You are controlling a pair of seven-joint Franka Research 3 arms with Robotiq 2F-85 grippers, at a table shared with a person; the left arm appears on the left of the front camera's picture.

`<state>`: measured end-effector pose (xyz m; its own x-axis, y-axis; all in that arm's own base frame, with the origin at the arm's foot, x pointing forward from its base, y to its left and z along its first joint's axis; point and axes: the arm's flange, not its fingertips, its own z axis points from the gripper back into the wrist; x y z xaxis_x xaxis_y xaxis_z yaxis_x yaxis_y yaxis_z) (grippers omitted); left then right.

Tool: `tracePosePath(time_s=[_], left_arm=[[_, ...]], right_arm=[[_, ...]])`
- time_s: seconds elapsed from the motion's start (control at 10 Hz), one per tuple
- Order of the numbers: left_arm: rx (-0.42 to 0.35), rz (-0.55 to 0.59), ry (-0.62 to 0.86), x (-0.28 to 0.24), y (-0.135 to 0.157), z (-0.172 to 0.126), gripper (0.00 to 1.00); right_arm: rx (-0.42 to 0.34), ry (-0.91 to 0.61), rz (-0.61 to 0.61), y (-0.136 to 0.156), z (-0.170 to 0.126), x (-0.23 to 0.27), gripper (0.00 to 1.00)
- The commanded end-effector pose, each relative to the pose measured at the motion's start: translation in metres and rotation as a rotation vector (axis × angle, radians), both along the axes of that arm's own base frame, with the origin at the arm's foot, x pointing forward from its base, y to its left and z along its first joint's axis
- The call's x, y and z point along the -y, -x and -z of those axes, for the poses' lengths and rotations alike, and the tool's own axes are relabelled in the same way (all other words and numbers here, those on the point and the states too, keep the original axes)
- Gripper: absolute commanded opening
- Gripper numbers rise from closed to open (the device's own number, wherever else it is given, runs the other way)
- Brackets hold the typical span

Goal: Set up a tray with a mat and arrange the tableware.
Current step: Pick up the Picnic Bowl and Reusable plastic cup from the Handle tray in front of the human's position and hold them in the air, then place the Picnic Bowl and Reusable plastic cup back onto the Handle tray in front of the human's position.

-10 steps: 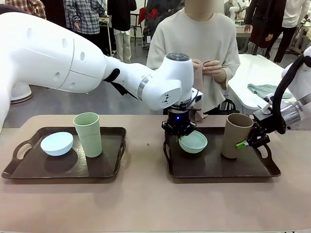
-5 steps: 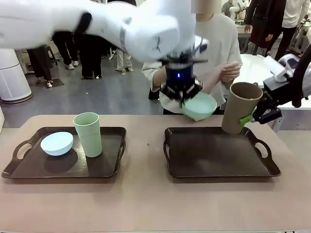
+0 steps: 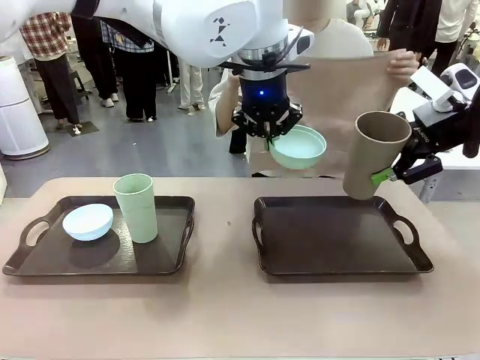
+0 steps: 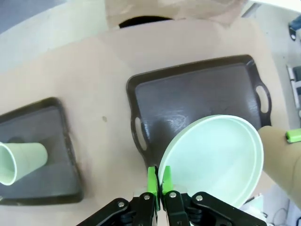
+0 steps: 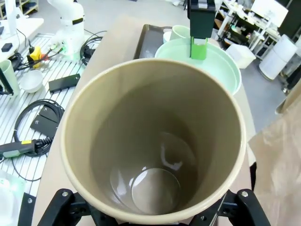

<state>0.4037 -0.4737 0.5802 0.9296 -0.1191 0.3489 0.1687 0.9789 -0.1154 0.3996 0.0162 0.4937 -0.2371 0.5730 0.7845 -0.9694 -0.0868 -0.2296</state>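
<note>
Above the right tray [image 3: 337, 271]: left hand [image 3: 268, 137] clamped on rim of mint green bowl [image 3: 300, 148]; right hand [image 3: 383, 177] apparently gripping tilted brown tumbler [image 3: 371, 150] low down. On the counter [image 3: 225, 315], left tray [image 3: 90, 271]: pale blue bowl [image 3: 88, 221] beside upright light green tumbler [image 3: 136, 207].

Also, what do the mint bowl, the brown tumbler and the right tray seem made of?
Mint bowl: likely plastic, matte; flat colour, thin even rim. Brown tumbler: likely plastic too, mostly matte; soft glints at its inner bottom. Right tray: dark, semi-gloss, moulded handles; plastic or lacquered wood, unclear.
</note>
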Motion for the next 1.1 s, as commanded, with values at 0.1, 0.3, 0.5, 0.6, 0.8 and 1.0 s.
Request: tracePosePath(time_s=[0.1,0.3,0.5,0.6,0.8,1.0], left_arm=[[0.014,0.008,0.017,0.0065,0.0012,-0.0084,0.00],[0.014,0.008,0.017,0.0065,0.0012,-0.0084,0.00],[0.014,0.008,0.017,0.0065,0.0012,-0.0084,0.00],[0.014,0.008,0.017,0.0065,0.0012,-0.0084,0.00],[0.014,0.008,0.017,0.0065,0.0012,-0.0084,0.00],[0.014,0.008,0.017,0.0065,0.0012,-0.0084,0.00]], right_arm=[[0.007,0.002,-0.013,-0.0031,0.0031,-0.0006,0.24],[0.007,0.002,-0.013,-0.0031,0.0031,-0.0006,0.24],[0.007,0.002,-0.013,-0.0031,0.0031,-0.0006,0.24],[0.007,0.002,-0.013,-0.0031,0.0031,-0.0006,0.24],[0.007,0.002,-0.013,-0.0031,0.0031,-0.0006,0.24],[0.007,0.002,-0.013,-0.0031,0.0031,-0.0006,0.24]])
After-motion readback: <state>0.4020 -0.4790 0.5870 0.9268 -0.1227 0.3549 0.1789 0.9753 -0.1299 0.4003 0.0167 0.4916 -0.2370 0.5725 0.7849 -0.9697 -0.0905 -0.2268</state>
